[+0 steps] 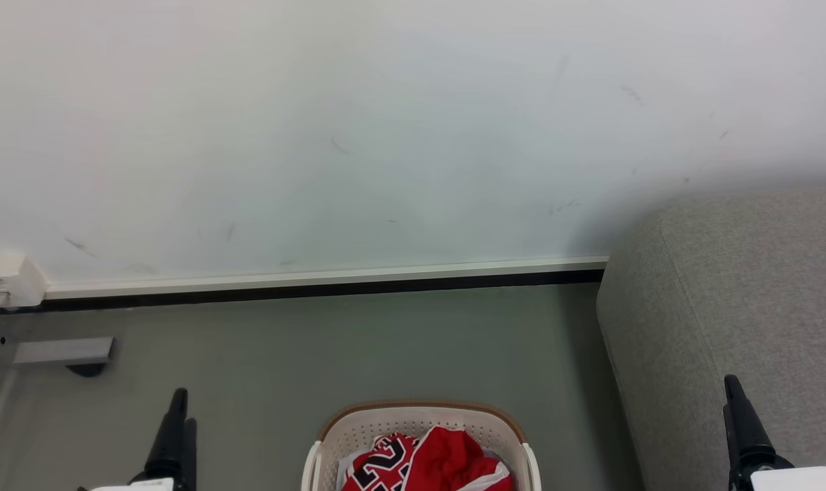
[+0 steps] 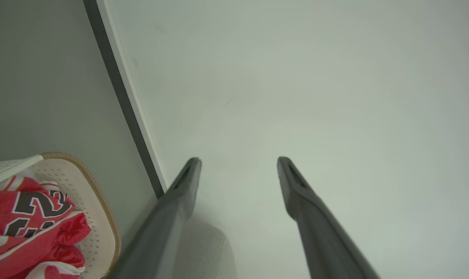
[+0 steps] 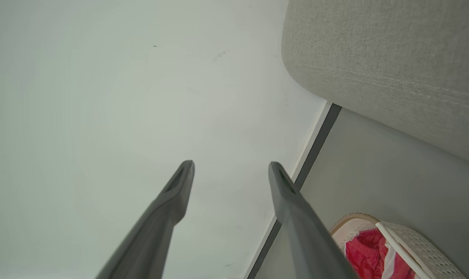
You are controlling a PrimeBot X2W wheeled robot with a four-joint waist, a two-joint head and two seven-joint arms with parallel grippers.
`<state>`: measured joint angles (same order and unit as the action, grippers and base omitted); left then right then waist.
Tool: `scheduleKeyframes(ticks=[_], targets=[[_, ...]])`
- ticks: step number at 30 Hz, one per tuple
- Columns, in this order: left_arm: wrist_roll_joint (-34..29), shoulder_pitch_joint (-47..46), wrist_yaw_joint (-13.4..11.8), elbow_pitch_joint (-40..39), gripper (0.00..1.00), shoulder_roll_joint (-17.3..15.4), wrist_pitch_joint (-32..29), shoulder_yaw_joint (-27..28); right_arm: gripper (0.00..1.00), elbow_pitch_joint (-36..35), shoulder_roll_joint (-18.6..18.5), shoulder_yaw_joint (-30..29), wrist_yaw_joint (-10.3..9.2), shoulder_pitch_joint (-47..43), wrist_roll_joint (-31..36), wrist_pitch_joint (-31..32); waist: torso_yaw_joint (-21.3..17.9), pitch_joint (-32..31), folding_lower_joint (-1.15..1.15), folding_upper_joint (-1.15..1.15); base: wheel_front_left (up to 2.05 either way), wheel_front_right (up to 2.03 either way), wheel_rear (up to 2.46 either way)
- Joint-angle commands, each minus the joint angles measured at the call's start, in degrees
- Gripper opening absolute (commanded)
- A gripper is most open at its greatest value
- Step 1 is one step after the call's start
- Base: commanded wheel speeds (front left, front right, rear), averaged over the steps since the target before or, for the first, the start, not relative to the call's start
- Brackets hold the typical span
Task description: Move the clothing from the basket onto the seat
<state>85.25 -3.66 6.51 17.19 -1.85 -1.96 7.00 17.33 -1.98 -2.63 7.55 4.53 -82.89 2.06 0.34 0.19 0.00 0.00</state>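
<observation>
Clothing: bright red sports jersey (image 1: 430,464) with white trim and black numbers, bunched inside the basket.
Basket: cream-white perforated plastic laundry basket (image 1: 419,411) with a brown rim, near centre on the grey floor (image 1: 317,341).
Seat: large grey fabric sofa (image 1: 740,307), right of the basket.
Left gripper (image 2: 239,161): fingers apart, gripping nothing, left of the basket.
Right gripper (image 3: 231,164): fingers apart, gripping nothing, by the sofa.

Left tool (image 2: 239,159) spread wide, empty; right tool (image 3: 231,162) likewise.

A black numeral 2 shows on the red jersey (image 2: 36,232)
</observation>
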Motion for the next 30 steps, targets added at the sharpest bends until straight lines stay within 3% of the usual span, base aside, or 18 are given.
scheduleKeyframes(ticks=[1, 17, 30], targets=[[-2.0, -0.9, -0.3, -1.1, 1.00, -0.5, 0.4, 0.3, 1.00, -0.9, -0.5, 0.3, -0.02, 1.5, 1.7, -0.5, 0.0, 0.0, 0.00, 0.00, 0.00, 0.00, 0.00], [-18.7, 0.3, -4.5, -4.5, 1.00, -0.7, 4.2, -2.9, 1.00, -3.5, -0.7, 3.1, -0.03, 2.0, 22.7, -4.3, 0.3, 0.1, 0.00, 0.00, 0.00, 0.00, 0.00], [-33.8, 1.3, -4.2, -7.3, 1.00, -0.8, 6.8, -5.0, 1.00, -3.7, -0.8, 5.8, -0.04, 2.2, 37.9, -6.9, 0.3, 0.1, 0.00, 0.00, 0.00, 0.00, 0.00]])
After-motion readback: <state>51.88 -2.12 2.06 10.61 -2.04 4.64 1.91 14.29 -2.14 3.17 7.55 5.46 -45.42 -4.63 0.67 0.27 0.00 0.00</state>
